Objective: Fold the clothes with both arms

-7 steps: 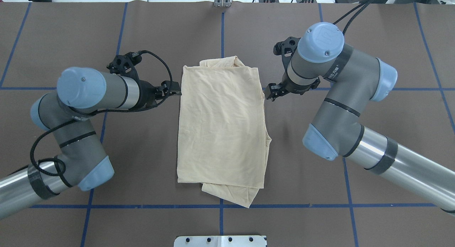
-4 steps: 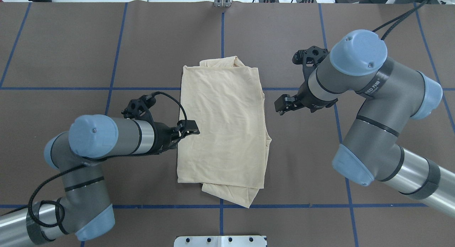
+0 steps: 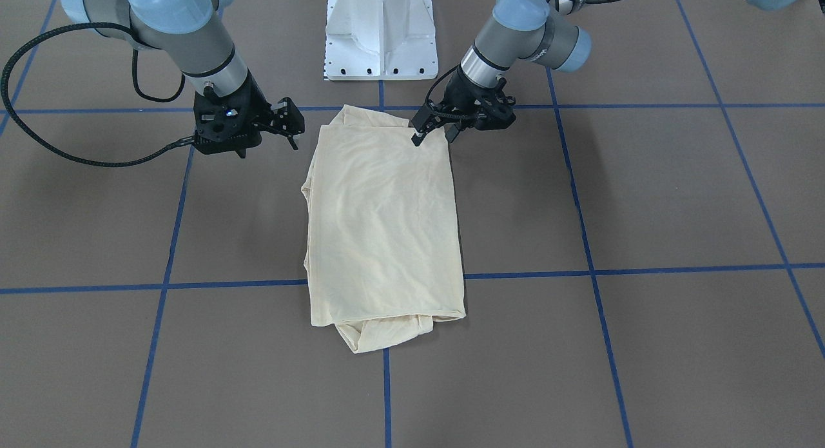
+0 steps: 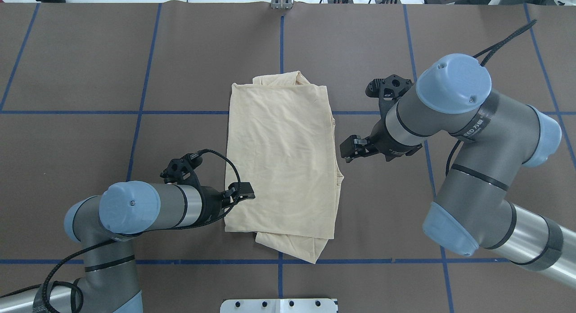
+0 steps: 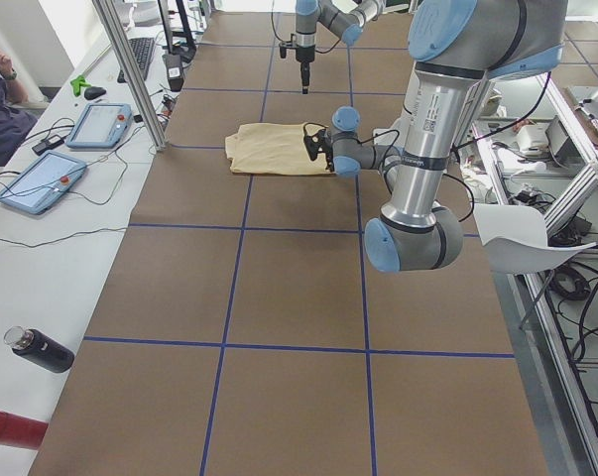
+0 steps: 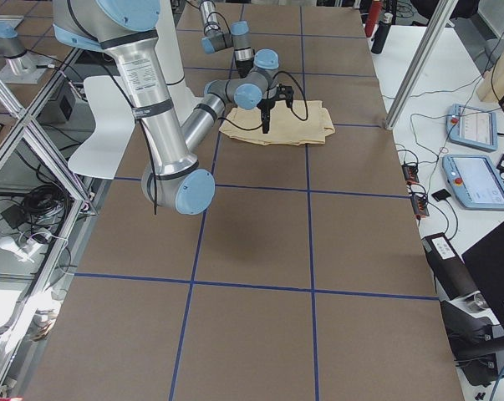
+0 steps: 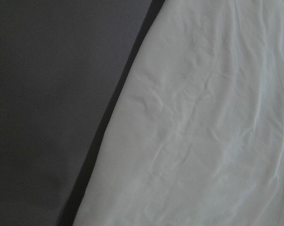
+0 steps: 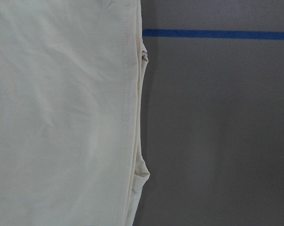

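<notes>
We found the T-shirt folded into a long panel at the frame's centre, print hidden. We judged the tools flanked its long edges to start the next fold. The left tool, fingers apart, hung over the lower-left edge. The right tool, likewise apart and empty, stood just beside the right edge. The brown worktop bore blue tape lines, and tablets lay on a side bench.

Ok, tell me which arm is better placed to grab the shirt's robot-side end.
Left, probably: the left tool hangs over the shirt edge near that end, while the right tool is off the cloth, beside its mid-length.
</notes>
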Motion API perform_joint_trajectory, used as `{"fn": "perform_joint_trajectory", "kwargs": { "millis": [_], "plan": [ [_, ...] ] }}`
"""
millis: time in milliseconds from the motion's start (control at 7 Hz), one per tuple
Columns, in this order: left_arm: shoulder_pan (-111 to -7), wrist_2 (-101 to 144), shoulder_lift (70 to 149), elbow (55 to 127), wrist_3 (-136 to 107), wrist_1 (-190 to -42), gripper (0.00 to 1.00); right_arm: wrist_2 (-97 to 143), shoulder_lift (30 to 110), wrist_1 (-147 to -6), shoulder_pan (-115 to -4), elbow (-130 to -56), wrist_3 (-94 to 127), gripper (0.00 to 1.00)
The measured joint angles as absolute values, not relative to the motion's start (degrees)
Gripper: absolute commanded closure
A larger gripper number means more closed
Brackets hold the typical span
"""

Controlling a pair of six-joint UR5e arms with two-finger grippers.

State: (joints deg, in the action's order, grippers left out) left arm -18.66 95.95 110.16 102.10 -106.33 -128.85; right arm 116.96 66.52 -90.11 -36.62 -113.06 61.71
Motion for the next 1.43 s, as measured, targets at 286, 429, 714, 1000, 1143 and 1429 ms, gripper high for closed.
{"fn": "perform_joint_trajectory", "kwargs": {
  "millis": [286,429,714,1000,1143,1429],
  "plan": [
    [-17.6,96.0,110.1,101.8,-106.5,-128.8,0.01,117.1,66.5,-90.1,-36.5,-113.1,61.8,0.00],
    [-17.3,96.0,110.1,101.7,-106.5,-128.6,0.01,117.1,66.5,-90.1,-36.5,-113.1,61.8,0.00],
    [-17.1,96.1,110.0,101.2,-106.5,-128.5,0.01,117.1,66.5,-90.1,-36.4,-113.1,61.8,0.00],
    [-17.1,96.1,109.7,101.1,-106.5,-128.4,0.01,117.1,66.5,-90.1,-36.4,-113.0,61.8,0.00],
    [-17.1,96.1,109.7,101.1,-106.5,-128.4,0.01,117.1,66.5,-90.1,-36.4,-112.9,61.8,0.00],
    [-17.0,96.1,109.3,101.1,-106.4,-128.2,0.01,117.1,66.5,-90.1,-36.4,-112.9,61.7,0.00]
  ]
}}
